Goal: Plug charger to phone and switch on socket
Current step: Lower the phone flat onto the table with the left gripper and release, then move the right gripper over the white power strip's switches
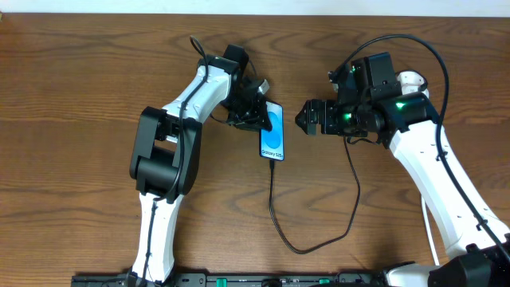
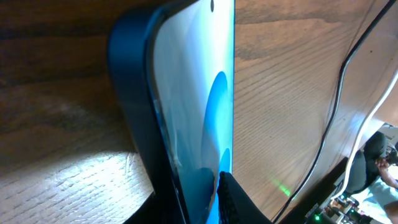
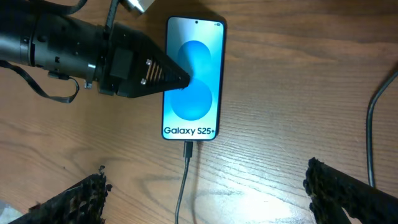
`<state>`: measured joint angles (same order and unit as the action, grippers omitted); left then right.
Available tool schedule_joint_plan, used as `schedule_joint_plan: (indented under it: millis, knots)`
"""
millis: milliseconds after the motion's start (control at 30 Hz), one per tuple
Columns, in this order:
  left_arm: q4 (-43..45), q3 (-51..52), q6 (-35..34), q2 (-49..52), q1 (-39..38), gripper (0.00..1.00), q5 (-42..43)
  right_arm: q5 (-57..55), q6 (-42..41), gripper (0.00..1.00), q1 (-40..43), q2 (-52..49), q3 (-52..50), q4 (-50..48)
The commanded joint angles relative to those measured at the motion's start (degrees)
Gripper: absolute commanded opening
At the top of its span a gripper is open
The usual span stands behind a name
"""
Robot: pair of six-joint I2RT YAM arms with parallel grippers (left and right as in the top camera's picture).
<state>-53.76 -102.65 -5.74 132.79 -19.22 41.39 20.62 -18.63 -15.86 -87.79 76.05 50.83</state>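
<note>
Tips of left gripper (image 3: 185, 81) hold phone (image 3: 194, 59) by one long edge, gap narrow. Phone lies tilted on table (image 3: 298, 74). Right gripper (image 3: 208, 193) wide apart, empty. Charger (image 3: 188, 151) looks seated — dragging lift-off could shift phone and unseat it.

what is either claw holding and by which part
Left claw has the slim black smartphone by one long edge; right claw stands open, empty.

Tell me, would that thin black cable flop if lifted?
Probably floppy: the cable lies in a loose loop. Likely light, being so thin. Tugging it might drag the phone, since its plug seems seated there.
</note>
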Motion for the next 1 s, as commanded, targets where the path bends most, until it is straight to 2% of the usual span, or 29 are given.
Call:
schedule_joint_plan:
  millis: [0, 467, 600, 700, 767, 800, 833, 933, 967]
  knots:
    - [-0.2, 0.3, 0.8, 0.0, 0.3, 0.21, -0.6, -1.0, 0.1, 0.99, 0.7, 0.1, 1.0, 0.4]
    - [-0.2, 0.3, 0.8, 0.0, 0.3, 0.22, -5.1, -5.3, 0.0, 0.99, 3.4, 0.1, 1.0, 4.7]
    - [-0.7, 0.3, 0.7, -0.2, 0.3, 0.4, -8.7, -7.5, 0.0, 0.99, 5.0, 0.1, 1.0, 6.1]
    - [-2.6, -0.5, -0.3, -1.6, 0.9, 0.45, -13.3, -8.7, 0.0, 0.99, 7.2, 0.1, 1.0, 7.2]
    - [-4.2, -1.7, -1.1, -3.2, 1.4, 0.5, -17.0, -8.7, 0.5, 0.96, 9.2, 0.1, 1.6, 8.7]
    - [-5.4, -3.1, -1.9, -5.7, 1.8, 0.62, -20.7, -8.7, 1.7, 0.96, 11.6, -0.4, 3.3, 11.6]
    - [-5.4, -3.4, -2.0, -7.2, 2.0, 0.67, -22.3, -8.7, 2.3, 0.98, 12.9, -0.9, 4.6, 13.1]
    - [-4.7, -3.5, -2.5, -13.4, 1.9, 0.69, -28.0, -8.7, 4.7, 0.99, 17.4, -3.9, 10.3, 18.7]
    - [-4.2, -3.5, -3.2, -15.6, 1.9, 0.84, -30.2, -8.7, 5.7, 0.99, 18.7, -5.2, 12.4, 20.6]
